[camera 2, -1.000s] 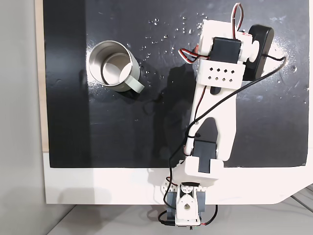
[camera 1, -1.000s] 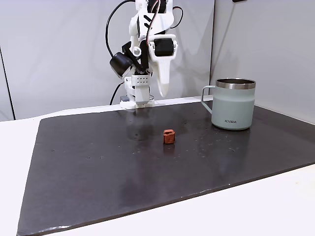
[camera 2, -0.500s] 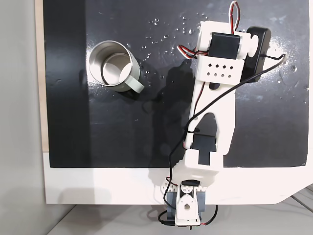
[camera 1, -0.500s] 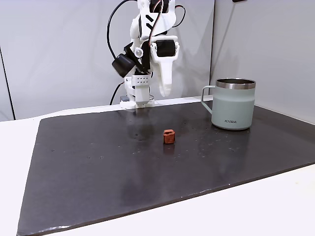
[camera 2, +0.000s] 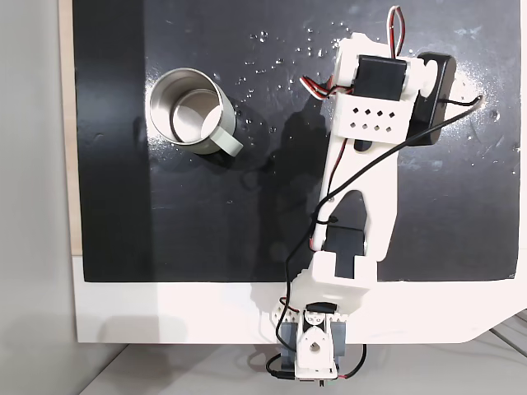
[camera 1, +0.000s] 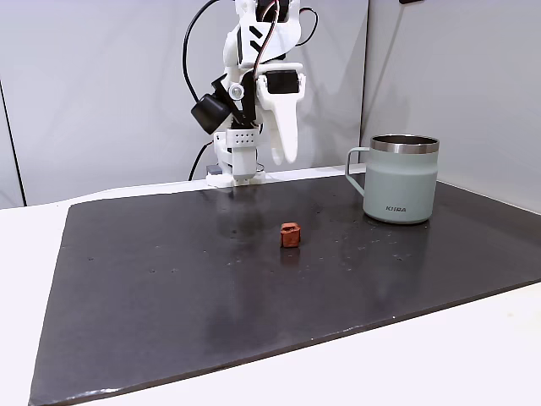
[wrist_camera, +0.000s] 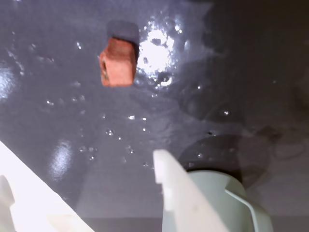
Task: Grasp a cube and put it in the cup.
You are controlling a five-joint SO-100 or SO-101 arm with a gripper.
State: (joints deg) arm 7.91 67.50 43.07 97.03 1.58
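Reddish-brown and tiny, the cube (camera 1: 290, 234) sits alone on a dark glossy mat (camera 1: 169, 288), near the middle in a fixed view. The white gripper (camera 1: 285, 156) hangs well above and behind it, touching nothing. In the wrist view the cube (wrist_camera: 118, 62) lies ahead of the two white fingers (wrist_camera: 181, 193), which stand apart with bare mat between them. The grey-green cup (camera 1: 401, 178) stands upright to the right of the cube, well apart from it.
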